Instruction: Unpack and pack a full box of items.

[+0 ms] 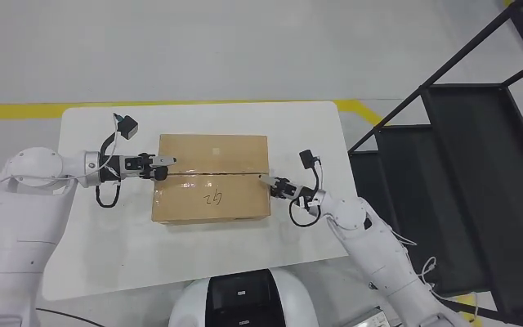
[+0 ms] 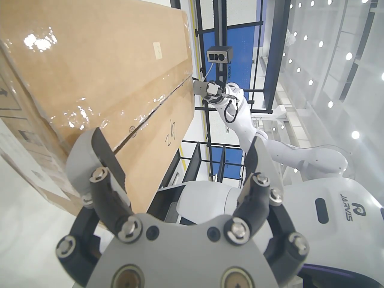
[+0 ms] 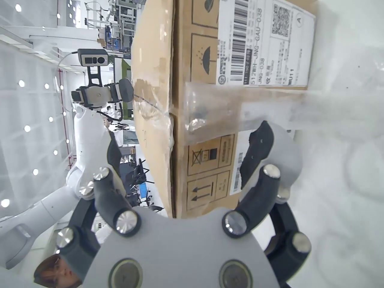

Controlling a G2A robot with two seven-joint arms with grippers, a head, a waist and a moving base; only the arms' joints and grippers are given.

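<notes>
Cardboard: one taped box [image 1: 211, 178] between left pincer [image 1: 167, 168] and right pincer [image 1: 269, 181].

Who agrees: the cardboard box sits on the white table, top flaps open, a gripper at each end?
Only the flaps are wrong: the top view shows the box with top flaps closed, on the white table, left gripper and right gripper at its ends.
</notes>
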